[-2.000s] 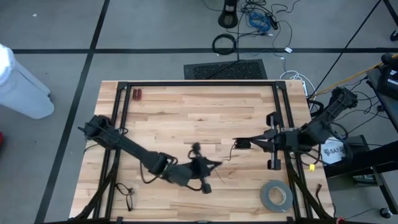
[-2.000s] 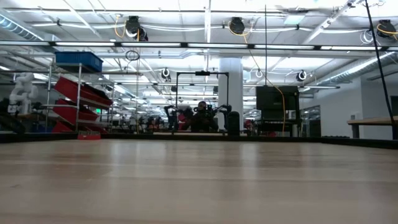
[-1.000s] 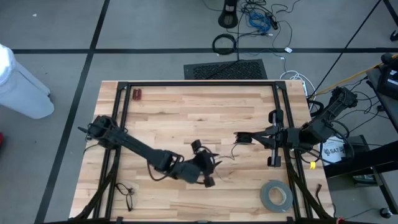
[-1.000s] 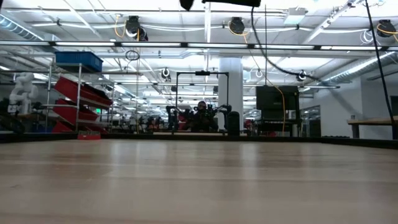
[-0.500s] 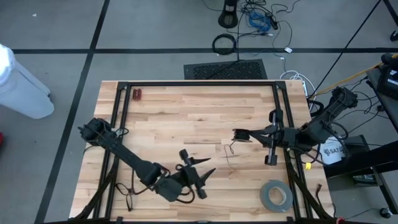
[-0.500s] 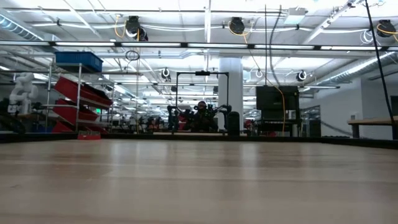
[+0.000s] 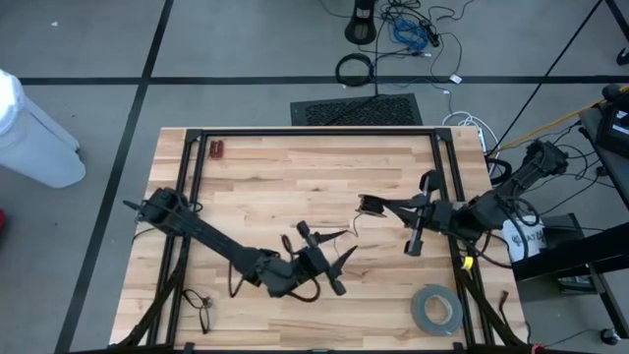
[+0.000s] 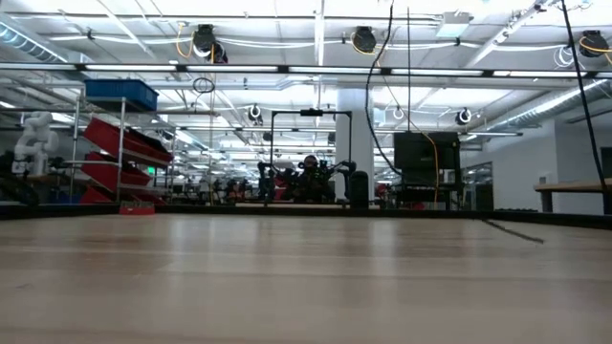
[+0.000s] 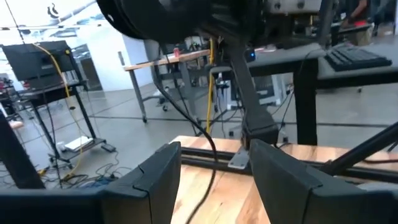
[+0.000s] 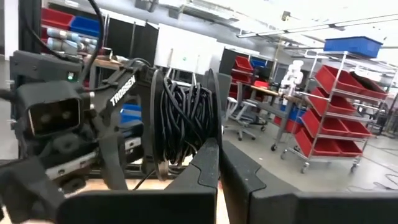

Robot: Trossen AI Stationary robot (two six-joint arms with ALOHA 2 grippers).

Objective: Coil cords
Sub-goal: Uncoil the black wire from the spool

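Left claw (image 7: 329, 258) has swung back toward the bundle, fingers apart. Right claw (image 7: 371, 205) is clamped on the cord (image 10: 183, 118) bundle, mid-desk (image 7: 295, 172). Catch the loose strand, wrap gently.

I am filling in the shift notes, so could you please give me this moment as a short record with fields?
Cord: thin black cord, wound in a small bundle, one loose strand trailing toward the left arm
Left claw: open, over the table's middle front, holding nothing
Right claw: shut on the cord bundle, right of the table's centre
Table: light wooden top
Tape roll: grey, at the front right corner, untouched
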